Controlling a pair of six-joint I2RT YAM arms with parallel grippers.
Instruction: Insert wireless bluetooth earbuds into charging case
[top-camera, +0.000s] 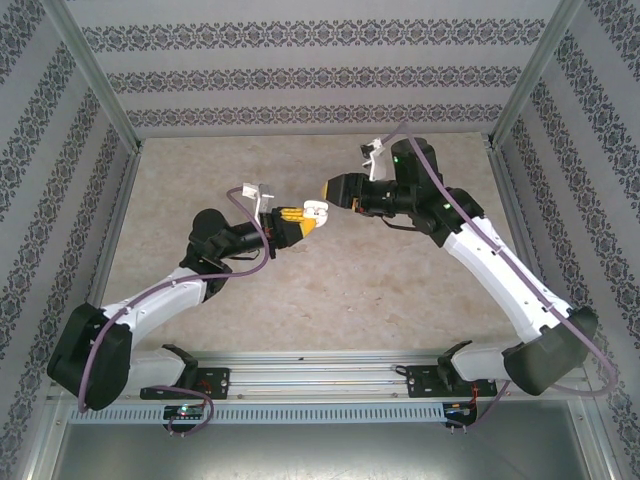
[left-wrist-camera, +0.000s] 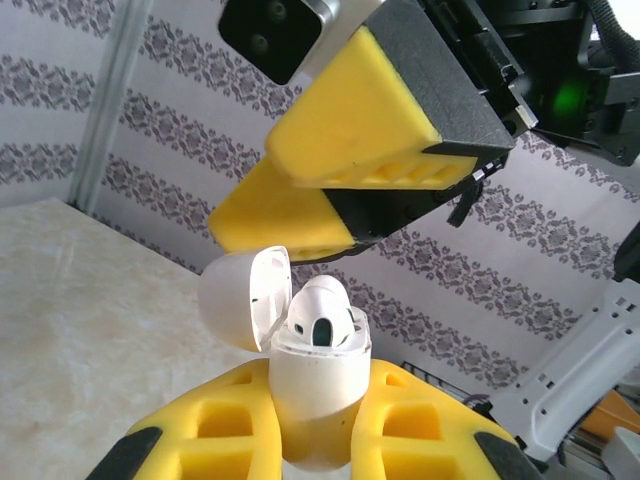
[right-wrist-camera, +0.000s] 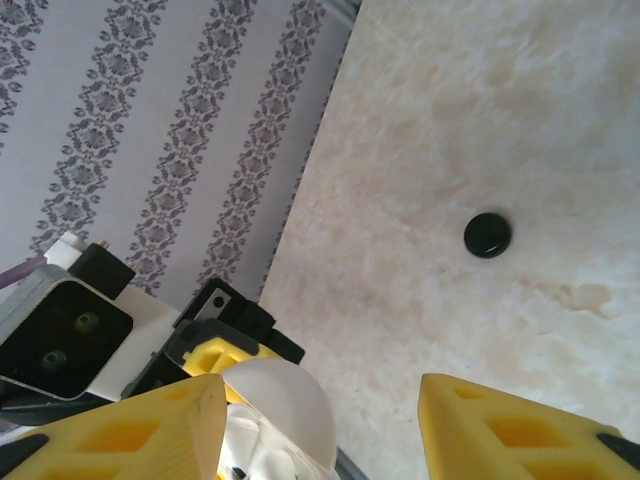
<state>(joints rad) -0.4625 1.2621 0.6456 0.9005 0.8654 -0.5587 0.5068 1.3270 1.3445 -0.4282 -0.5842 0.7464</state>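
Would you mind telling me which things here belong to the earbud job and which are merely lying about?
Job: white charging case, lid open, held by the left gripper; white earbud seated in it; open right gripper close by.
Lying about: small black disc on the table.

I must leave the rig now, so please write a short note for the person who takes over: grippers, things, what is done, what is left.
Left gripper: shut on the case, held up off the table, lid tipped back.
Right gripper: open, empty, close above the case.
Done: one white earbud sits in the case.
Second slot: cannot tell if filled.
A black disc lies on the table, apart.
Left: seat any missing earbud, then probably close the lid.
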